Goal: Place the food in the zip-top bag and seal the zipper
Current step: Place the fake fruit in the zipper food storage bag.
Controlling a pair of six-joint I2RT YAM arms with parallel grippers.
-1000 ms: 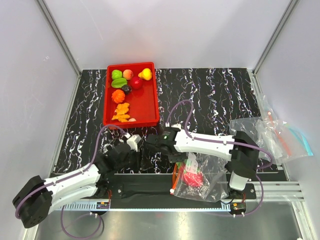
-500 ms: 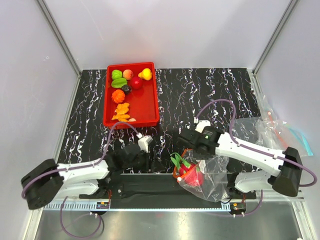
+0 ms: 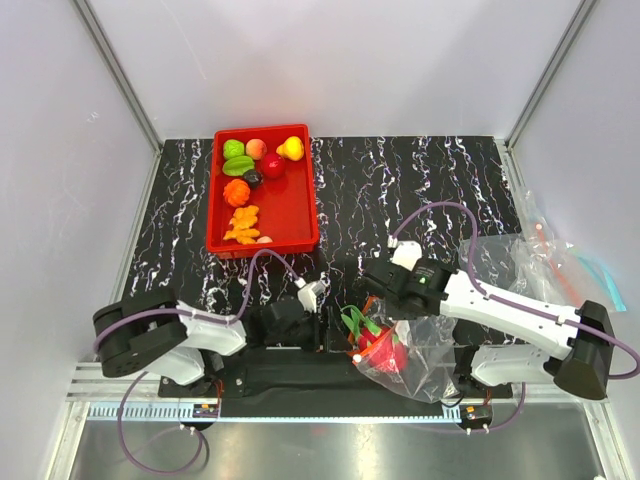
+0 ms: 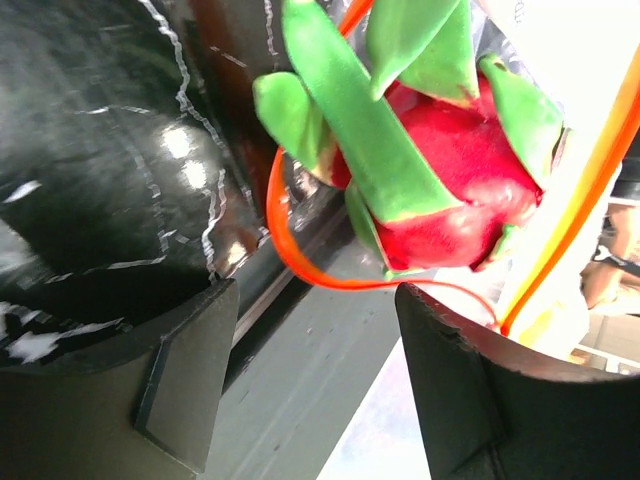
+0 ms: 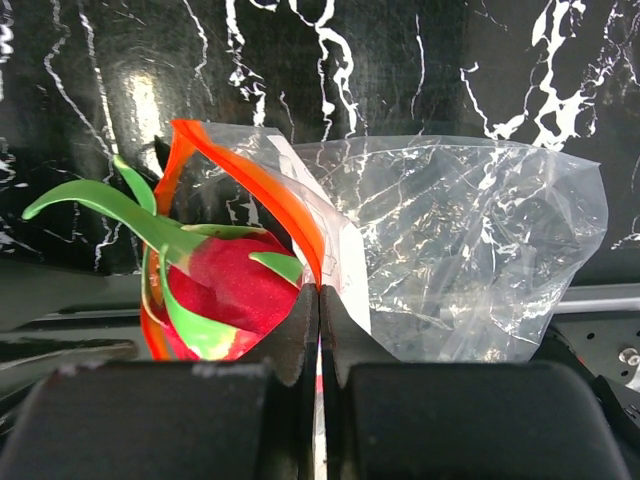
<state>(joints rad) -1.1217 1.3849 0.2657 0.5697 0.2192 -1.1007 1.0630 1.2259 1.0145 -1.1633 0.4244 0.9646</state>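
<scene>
The right gripper [image 5: 319, 300] is pressed fully together, its two matte black fingers pinching the thin film at the mouth of the zip-top bag [image 5: 470, 240], right where the white printed label meets the zipper [image 5: 255, 185]. The left gripper [image 4: 315, 320] stands well apart with nothing between its flat, dark, square-edged pads [image 4: 190, 370]. It holds nothing. From its wrist view a loop of the orange-red strip curves just above the gap, and whether it brushes the right-hand pad I cannot tell. The bag is clear, crinkled and glossy, catching white glints. It lies at about 5 o'clock on the black, white-veined marble-patterned table [image 3: 420, 190], over the near edge. In its mouth, at the bag's 9 o'clock side, sits one piece of the food, a dragon fruit toy [image 5: 225, 290]. It is a smooth rounded magenta-red body with long, curling green leaf-shaped scales, some tipped yellow. The zipper runs as a narrow, bent, translucent orange band around this fruit. From above, the left gripper [image 3: 325, 325] lies low at 9 o'clock of the fruit, just beside it, and the right gripper [image 3: 372, 300] comes in from about 12 o'clock. The other glossy pieces, green, peach, yellow, red, dark purple and orange, rest in a shallow red rectangular tray [image 3: 285, 215] at about 11 o'clock on the table, well apart from the bag.
</scene>
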